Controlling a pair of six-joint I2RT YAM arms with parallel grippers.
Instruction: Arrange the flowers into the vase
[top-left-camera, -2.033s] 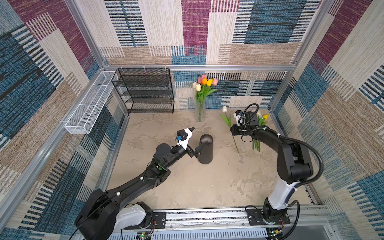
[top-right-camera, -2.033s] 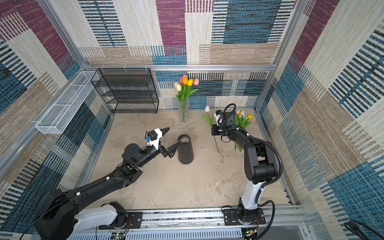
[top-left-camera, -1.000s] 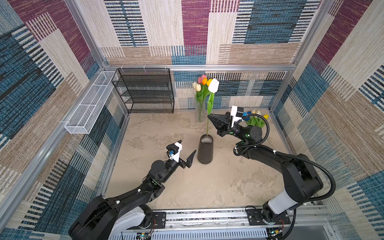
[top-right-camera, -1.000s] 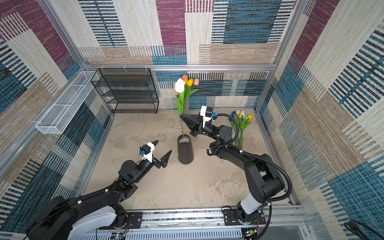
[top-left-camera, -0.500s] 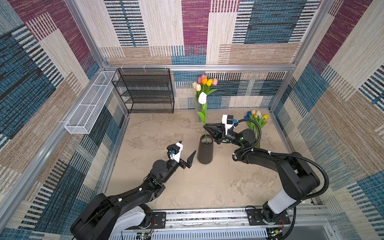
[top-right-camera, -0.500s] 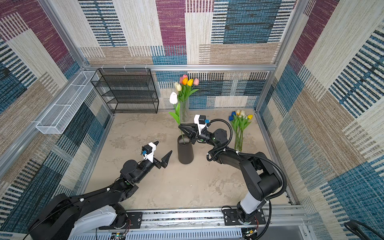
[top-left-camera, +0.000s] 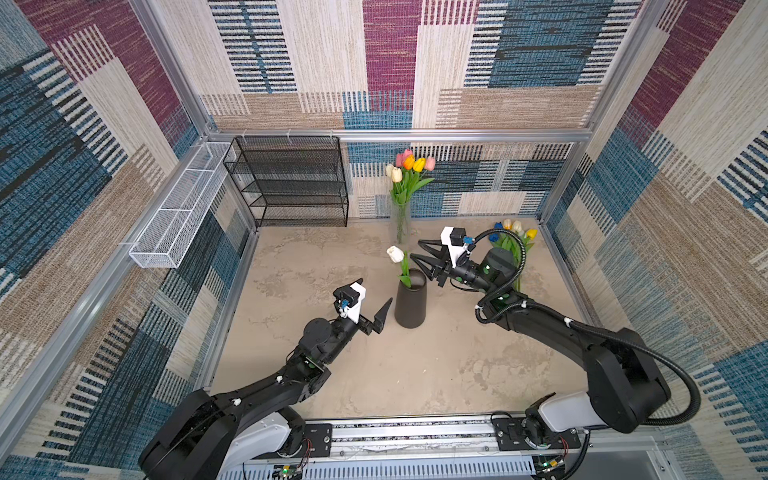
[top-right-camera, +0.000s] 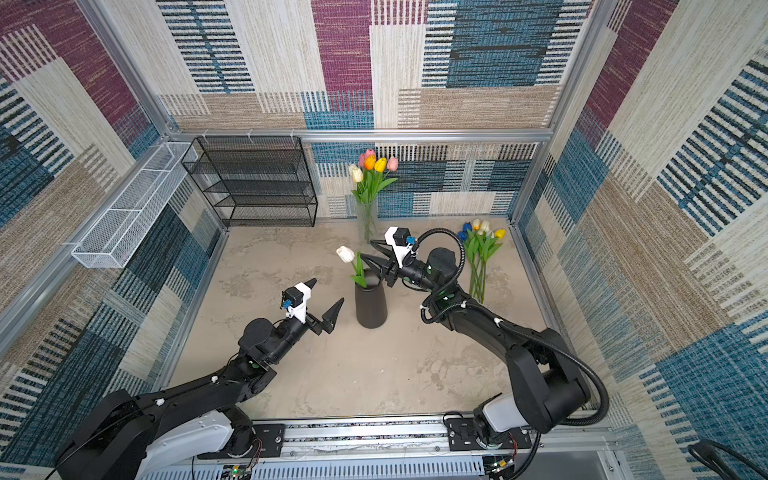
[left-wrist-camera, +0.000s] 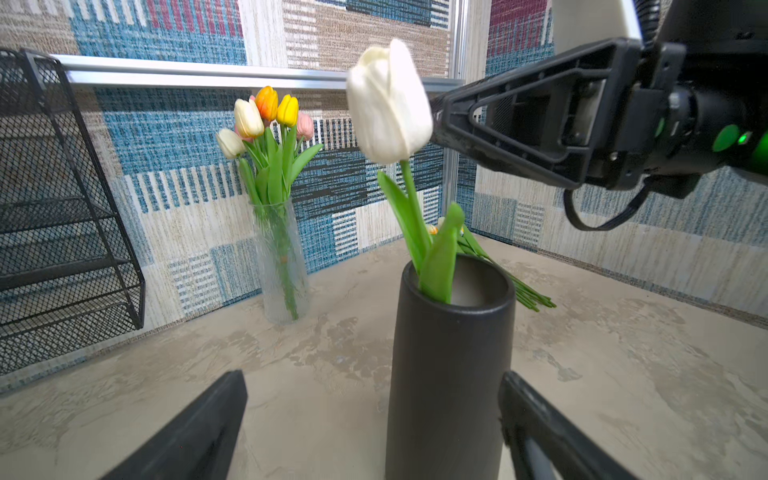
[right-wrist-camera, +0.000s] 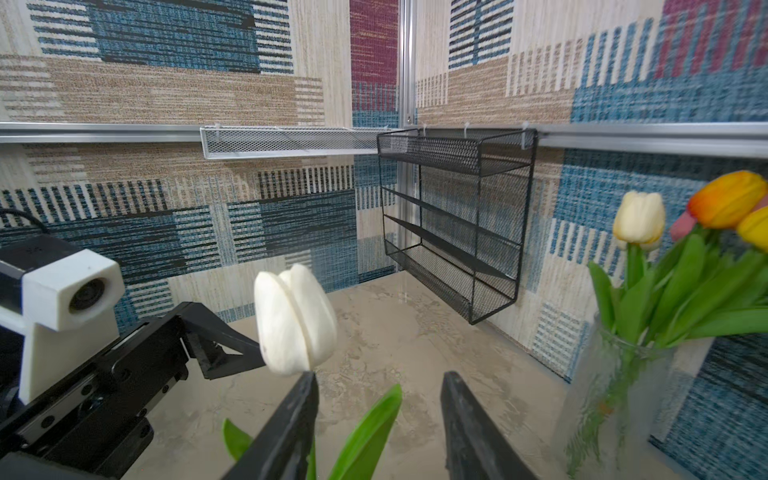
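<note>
Beige counter: loose tulips lying 3 o'clock from R hand, stems running 12-6. R hand hovering by vase, gaping, empty, nearer; L hand gaping too.

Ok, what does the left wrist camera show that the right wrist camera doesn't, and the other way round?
Only the left wrist view shows the black vase that the white tulip stands in, and the loose flowers lying on the table behind it. Only the right wrist view shows the white mesh basket. Both show the white tulip's head, the glass vase holding mixed tulips, and the black wire rack.
</note>
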